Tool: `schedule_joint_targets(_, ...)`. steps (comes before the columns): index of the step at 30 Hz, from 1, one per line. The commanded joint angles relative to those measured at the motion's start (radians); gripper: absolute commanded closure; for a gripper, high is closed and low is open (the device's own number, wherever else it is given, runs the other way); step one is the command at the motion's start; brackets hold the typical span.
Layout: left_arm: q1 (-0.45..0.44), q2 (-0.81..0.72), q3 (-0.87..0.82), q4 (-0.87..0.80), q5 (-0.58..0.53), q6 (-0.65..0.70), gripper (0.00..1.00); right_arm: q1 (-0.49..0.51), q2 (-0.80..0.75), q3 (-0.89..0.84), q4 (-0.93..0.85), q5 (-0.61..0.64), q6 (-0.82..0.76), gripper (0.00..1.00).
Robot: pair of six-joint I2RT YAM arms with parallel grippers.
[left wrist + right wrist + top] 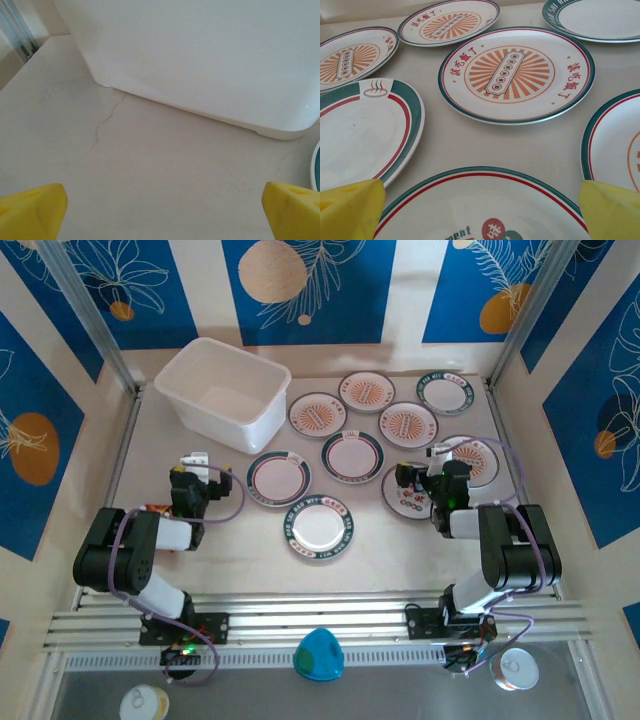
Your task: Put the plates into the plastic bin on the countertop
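Note:
Several small white plates lie flat on the beige countertop (150,450), right of the empty plastic bin (225,392) at the back left. My left gripper (200,472) is open just in front of the bin, with bare countertop between its yellow fingertips (35,212) and the bin wall (200,55) ahead. My right gripper (430,465) hangs open over the far edge of a green-and-red-rimmed plate (485,205). Beyond it sit a sunburst plate (516,75), a green-rimmed plate (365,130) on the left and another plate (615,145) on the right. Neither gripper holds anything.
Two more plates (279,478) (320,529) lie between the arms, nearer the front. Blue-and-cream walls close in both sides and the back. Aluminium rails (320,615) run along the front, with a teal object (318,655) and two cups (518,668) beyond them.

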Motion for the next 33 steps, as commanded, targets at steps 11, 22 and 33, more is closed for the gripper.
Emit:
schedule_joint_targets(11, 0.012, 0.006, 0.017, -0.012, 0.024, 0.013, 0.00, -0.011, 0.000, 0.017, 0.004, -0.042, -0.005, 0.01)
schedule_joint_targets(22, 0.012, 0.006, 0.024, -0.027, 0.022, 0.013, 0.00, -0.011, 0.000, 0.019, 0.001, -0.041, -0.005, 0.01)
schedule_joint_targets(33, 0.014, -0.139, 0.059, -0.208, 0.061, 0.024, 0.00, -0.006, -0.225, 0.048, -0.255, 0.061, 0.067, 0.01)
